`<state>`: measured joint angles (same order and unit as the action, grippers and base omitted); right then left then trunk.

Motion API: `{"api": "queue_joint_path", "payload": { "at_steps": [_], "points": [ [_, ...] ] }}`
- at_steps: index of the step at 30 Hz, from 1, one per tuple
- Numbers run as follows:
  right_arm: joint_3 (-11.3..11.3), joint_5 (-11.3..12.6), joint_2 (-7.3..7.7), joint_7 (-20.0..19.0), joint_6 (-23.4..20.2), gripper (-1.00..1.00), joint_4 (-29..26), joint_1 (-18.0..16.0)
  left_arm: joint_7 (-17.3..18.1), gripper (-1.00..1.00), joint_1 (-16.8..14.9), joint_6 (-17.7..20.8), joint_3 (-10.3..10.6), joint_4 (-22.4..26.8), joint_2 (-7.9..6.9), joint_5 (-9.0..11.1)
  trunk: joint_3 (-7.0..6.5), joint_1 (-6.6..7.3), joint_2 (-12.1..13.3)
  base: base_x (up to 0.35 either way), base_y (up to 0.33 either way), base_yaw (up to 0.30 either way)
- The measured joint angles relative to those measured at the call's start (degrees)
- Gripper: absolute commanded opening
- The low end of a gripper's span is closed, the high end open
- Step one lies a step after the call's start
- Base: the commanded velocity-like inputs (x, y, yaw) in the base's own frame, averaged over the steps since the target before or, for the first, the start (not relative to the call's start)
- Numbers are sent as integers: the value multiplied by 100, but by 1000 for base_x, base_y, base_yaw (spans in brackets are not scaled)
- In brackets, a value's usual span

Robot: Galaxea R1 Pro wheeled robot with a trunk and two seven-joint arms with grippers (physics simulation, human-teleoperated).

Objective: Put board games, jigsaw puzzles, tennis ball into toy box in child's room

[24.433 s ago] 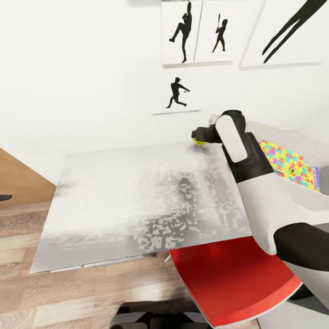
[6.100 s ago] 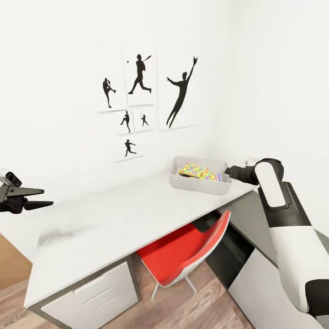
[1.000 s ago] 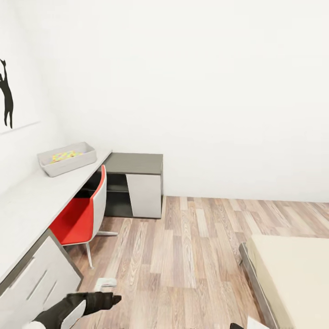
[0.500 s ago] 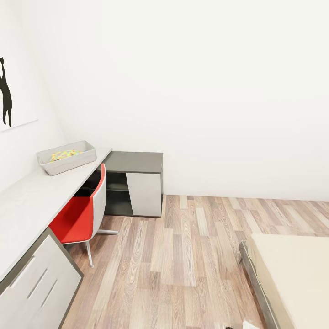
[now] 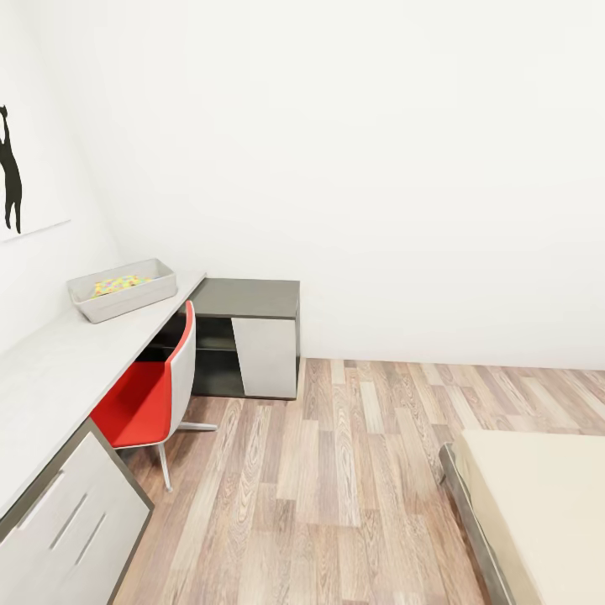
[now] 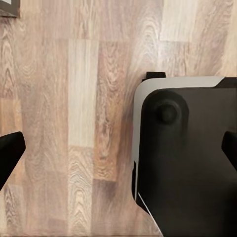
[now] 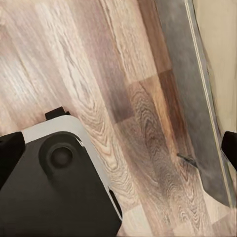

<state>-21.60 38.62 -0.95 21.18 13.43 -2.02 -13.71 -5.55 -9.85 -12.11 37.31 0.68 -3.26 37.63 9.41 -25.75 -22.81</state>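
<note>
left gripper [image 6: 118, 153]: fingers spread wide, empty, wood floor [image 6: 84, 98] beneath | right gripper [image 7: 118, 148]: likewise apart, empty, bed [image 7: 219, 74] frame just beyond one fingertip | toy box [image 5: 123, 291]: well away on table [image 5: 50, 370], puzzle colours inside | step: transit to bed (board games unseen) | next: face mattress, find games

Kid's bedroom – bed [image 5: 538, 512], desk w/ toy box [image 5: 123, 290], red chair [image 5: 147, 391], wood floor [image 5: 353, 470].
</note>
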Motion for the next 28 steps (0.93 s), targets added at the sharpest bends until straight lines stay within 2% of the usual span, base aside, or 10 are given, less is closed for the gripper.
{"api": "queue_joint_path", "payload": {
  "at_steps": [2, 6, 12, 20, 28],
  "points": [
    [1, -252, -18, 1, 0, 100, 40, 13, -99, 100, 93, 2, -2, -3, -4, 5, 0, 0, 0, 0, 0, 0],
    [20, -411, -9, 7, 30, 100, 59, 158, -269, 100, 205, -19, 5, 2, -1, -21, 0, 0, 0, 0, 0, 0],
    [23, -443, 81, 13, 23, 100, 61, 229, -297, 100, 227, -26, -18, 17, 48, -46, 0, 0, 0, 0, 0, 0],
    [20, -446, 34, 14, 36, 100, 60, 240, -298, 100, 230, -21, 1, 21, 43, -44, 0, 0, 0, 0, 0, 0],
    [29, -438, 87, 13, 39, 100, 62, 240, -298, 100, 230, -24, -13, 21, 54, -41, 0, 0, 0, 0, 0, 0]
  ]
}}
